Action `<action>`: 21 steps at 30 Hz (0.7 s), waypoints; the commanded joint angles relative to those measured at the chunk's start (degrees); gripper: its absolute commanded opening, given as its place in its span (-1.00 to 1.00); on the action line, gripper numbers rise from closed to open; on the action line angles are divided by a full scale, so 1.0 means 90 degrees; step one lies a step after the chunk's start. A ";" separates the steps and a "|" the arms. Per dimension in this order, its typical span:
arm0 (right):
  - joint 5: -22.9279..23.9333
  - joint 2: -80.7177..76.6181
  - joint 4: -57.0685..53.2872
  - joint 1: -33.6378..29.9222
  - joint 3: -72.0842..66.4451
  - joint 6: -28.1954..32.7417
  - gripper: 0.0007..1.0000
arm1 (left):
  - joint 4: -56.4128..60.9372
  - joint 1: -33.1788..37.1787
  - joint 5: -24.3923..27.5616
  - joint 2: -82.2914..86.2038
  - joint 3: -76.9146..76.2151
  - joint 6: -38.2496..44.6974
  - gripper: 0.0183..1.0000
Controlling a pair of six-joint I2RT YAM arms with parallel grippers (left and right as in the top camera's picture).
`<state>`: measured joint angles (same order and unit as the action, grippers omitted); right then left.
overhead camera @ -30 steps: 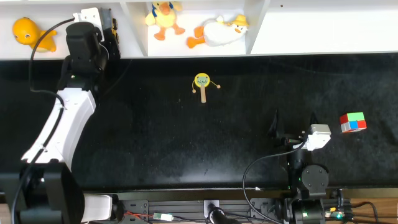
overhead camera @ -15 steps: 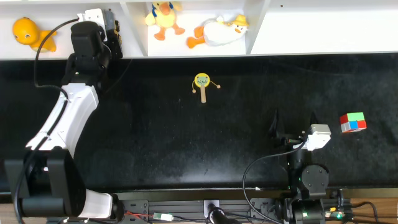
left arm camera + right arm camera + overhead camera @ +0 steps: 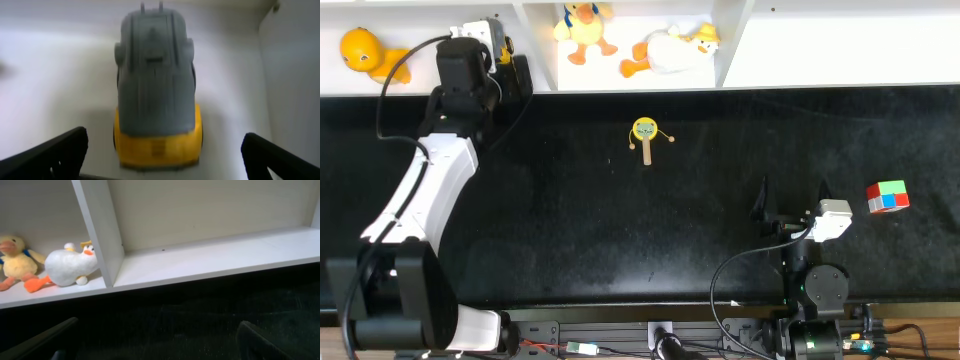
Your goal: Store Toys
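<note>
While the left jaws stand spread wide at the shelf's [image 3: 820, 60] left compartment, a grey-and-yellow toy car [image 3: 156, 85] sits on the shelf floor just ahead of them, not gripped.
Right jaws open too, high over the black surface [image 3: 570, 220], facing the shelf. Orange duck [image 3: 365, 50] in the same left compartment; yellow plush duck [image 3: 584, 28] and white plush duck [image 3: 670, 52] in the next. Small rattle drum [image 3: 646, 133] and colour cube [image 3: 887, 197] lie on the surface, well apart.
</note>
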<state>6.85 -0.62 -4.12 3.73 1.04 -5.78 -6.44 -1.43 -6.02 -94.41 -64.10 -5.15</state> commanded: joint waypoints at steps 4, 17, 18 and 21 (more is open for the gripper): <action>0.0010 0.0044 0.0027 -0.0032 -0.0085 -0.0027 0.99 | -0.0818 -0.0032 -0.0012 0.0794 0.0083 0.0100 1.00; 0.0010 0.0044 0.0027 -0.0032 -0.0085 -0.0027 0.99 | -0.1008 -0.0153 -0.0279 0.4364 0.2980 -0.0185 1.00; 0.0010 0.0044 0.0027 -0.0032 -0.0085 -0.0027 0.99 | -0.0911 -0.0153 -0.0267 0.4928 0.3354 -0.0389 1.00; 0.0010 0.0044 0.0027 -0.0032 -0.0085 -0.0027 0.99 | 0.0121 -0.0155 -0.0153 0.6302 0.4532 -0.0656 1.00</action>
<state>6.85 -0.62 -4.05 3.73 1.04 -5.78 -11.00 -2.61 -7.77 -46.74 -31.24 -7.66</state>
